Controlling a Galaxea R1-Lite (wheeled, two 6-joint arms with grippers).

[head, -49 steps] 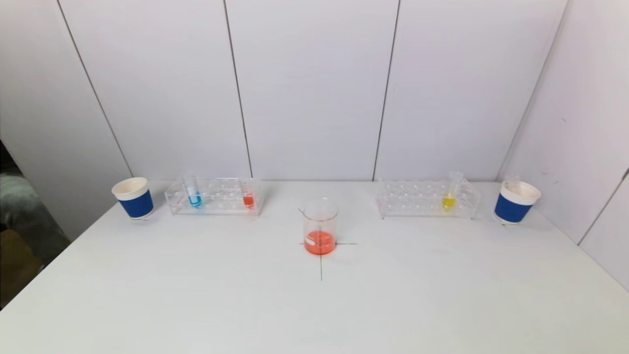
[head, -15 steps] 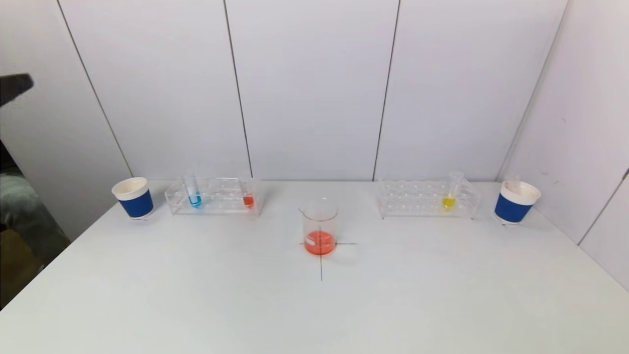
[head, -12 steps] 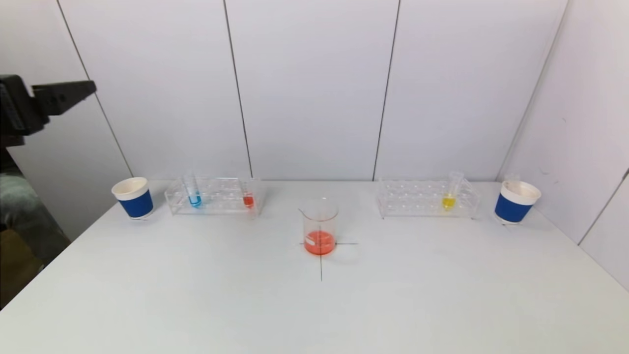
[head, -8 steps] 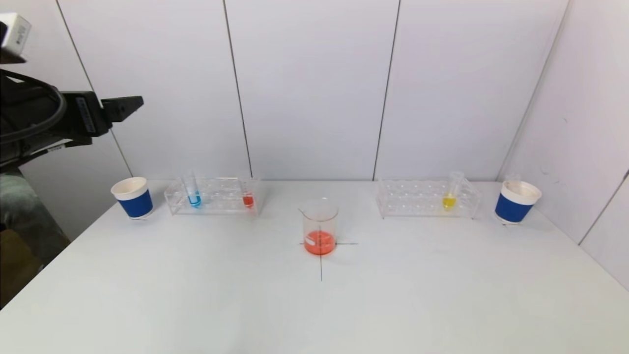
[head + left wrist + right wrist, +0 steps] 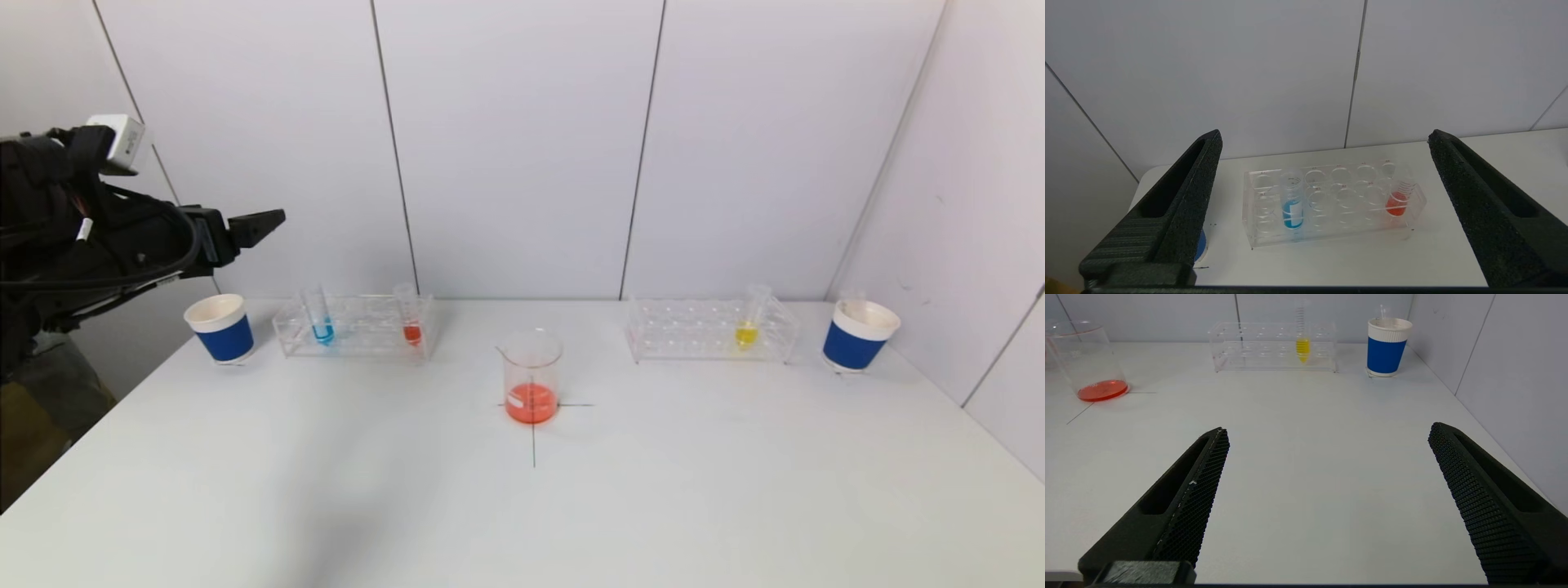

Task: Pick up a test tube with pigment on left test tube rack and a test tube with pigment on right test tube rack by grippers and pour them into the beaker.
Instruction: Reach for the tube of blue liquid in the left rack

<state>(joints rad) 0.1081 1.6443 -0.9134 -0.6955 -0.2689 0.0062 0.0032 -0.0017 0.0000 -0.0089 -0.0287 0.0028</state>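
Listing what we have on the white table (image 5: 326,490):

- Left gripper (image 5: 260,224): raised above the left end of the table, up and back from the left rack (image 5: 355,327), fingers spread wide and empty. We see both fingers framing the rack in our left wrist view.
- Right gripper (image 5: 1327,433): out of our head view; our right wrist view has it raised over the near right part of the table, spread wide, holding nothing, well apart from the right rack (image 5: 709,329).
- Left rack holds a blue tube (image 5: 320,317) toward its left end and a red tube (image 5: 411,320) at its right end, both upright.
- Right rack holds one yellow tube (image 5: 749,317), leaning slightly.
- Beaker (image 5: 532,377): centred on a drawn cross, a little orange liquid already inside.
- Two blue paper cups (image 5: 220,328), one outside each rack.

Risks we judge from here: the clear acrylic racks are light, so an off-centre closing could drag or tip one. Smooth tubes may slip if we pinch near the rim. A tube lifted at an angle could bind in its hole. Tilting before reaching the beaker would spill pigment on the table.
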